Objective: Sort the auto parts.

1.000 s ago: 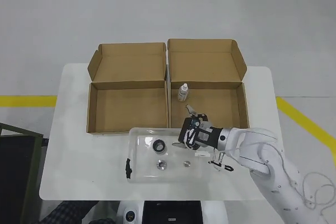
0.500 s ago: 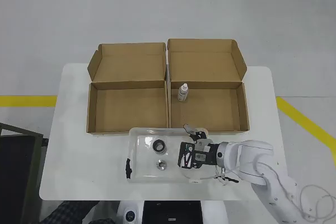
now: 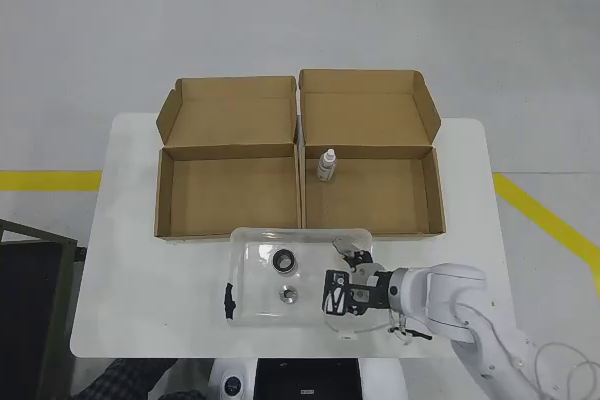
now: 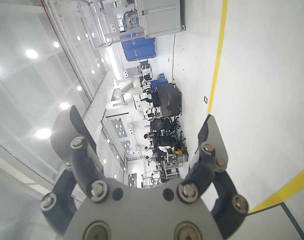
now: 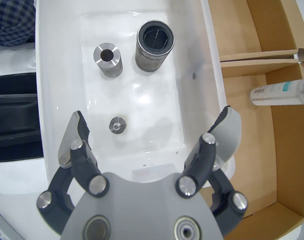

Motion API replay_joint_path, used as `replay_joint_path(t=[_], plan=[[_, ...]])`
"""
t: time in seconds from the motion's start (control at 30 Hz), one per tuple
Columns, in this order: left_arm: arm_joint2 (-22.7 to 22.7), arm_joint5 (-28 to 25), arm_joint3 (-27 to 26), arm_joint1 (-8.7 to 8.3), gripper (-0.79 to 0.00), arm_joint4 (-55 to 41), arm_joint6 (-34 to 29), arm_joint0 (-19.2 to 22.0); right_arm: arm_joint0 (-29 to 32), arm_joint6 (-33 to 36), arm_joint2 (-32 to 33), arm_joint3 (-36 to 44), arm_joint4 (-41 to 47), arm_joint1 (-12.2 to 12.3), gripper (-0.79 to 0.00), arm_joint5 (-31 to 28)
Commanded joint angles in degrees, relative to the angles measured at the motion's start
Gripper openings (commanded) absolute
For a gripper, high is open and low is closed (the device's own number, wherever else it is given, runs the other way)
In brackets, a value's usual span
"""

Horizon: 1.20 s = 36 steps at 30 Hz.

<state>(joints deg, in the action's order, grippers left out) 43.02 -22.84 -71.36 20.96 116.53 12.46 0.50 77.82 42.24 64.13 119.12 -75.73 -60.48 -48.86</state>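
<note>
A white tray near the table's front edge holds three metal parts. A dark linear bearing and a silver cylinder with a bore stand upright. A small round silver part lies closest to my right gripper. That gripper hovers open over the tray's right end, with one finger above the rim beside the boxes and nothing held. My left gripper is open and empty, facing the room.
Two open cardboard boxes stand behind the tray, the left box bare. The right box has a small clear bottle by its left wall. A black piece sits at the tray's left edge.
My right gripper has come back from the right box's front edge and now hangs over the tray's right end. The parts have not moved.
</note>
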Motion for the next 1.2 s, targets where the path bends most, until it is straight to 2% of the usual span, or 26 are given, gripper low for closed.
replay_joint_path(t=[0.0,0.17,0.3,0.67,0.73,0.8,0.83,0.87,0.97,1.07,1.17], plan=[[0.0,0.0,0.0,0.0,0.0,0.0,0.0,0.0,-0.09,0.5,-0.26,-0.22,0.13,0.07,0.0,-0.11],[0.0,0.0,0.0,0.0,0.0,0.0,0.0,0.0,-1.07,1.82,-1.58,-1.92,0.53,0.14,0.0,-0.88],[0.0,0.0,0.0,0.0,0.0,0.0,0.0,0.0,-2.27,3.3,-2.86,-3.07,1.33,0.1,-0.08,-0.91],[0.0,0.0,0.0,0.0,0.0,0.0,0.0,0.0,-5.37,7.3,-6.56,-5.83,2.9,-0.07,-0.117,-0.91],[0.0,0.0,0.0,0.0,0.0,0.0,0.0,0.0,-5.92,8.11,-7.1,-6.16,3.33,-0.1,-0.16,-0.72],[0.0,0.0,0.0,0.0,0.0,0.0,0.0,0.0,-6.45,8.89,-7.57,-6.39,3.65,-0.11,-0.237,-0.58],[0.0,0.0,0.0,0.0,0.0,0.0,0.0,0.0,-6.7,9.3,-7.79,-6.46,3.75,-0.12,-0.249,-0.46],[0.0,0.0,0.0,0.0,0.0,0.0,0.0,0.0,-6.95,9.73,-8.05,-6.48,3.81,-0.12,-0.311,-0.4],[0.0,0.0,0.0,0.0,0.0,0.0,0.0,0.0,-7.68,11.06,-8.88,-6.57,4.07,-0.15,-0.385,-0.23],[0.0,0.0,0.0,0.0,0.0,0.0,0.0,0.0,-8.34,12.49,-9.77,-6.98,4.91,-0.18,-0.379,-0.16],[0.0,0.0,0.0,0.0,0.0,0.0,0.0,0.0,-9.03,13.47,-10.78,-7.63,5.75,-0.18,-0.413,0.28]])
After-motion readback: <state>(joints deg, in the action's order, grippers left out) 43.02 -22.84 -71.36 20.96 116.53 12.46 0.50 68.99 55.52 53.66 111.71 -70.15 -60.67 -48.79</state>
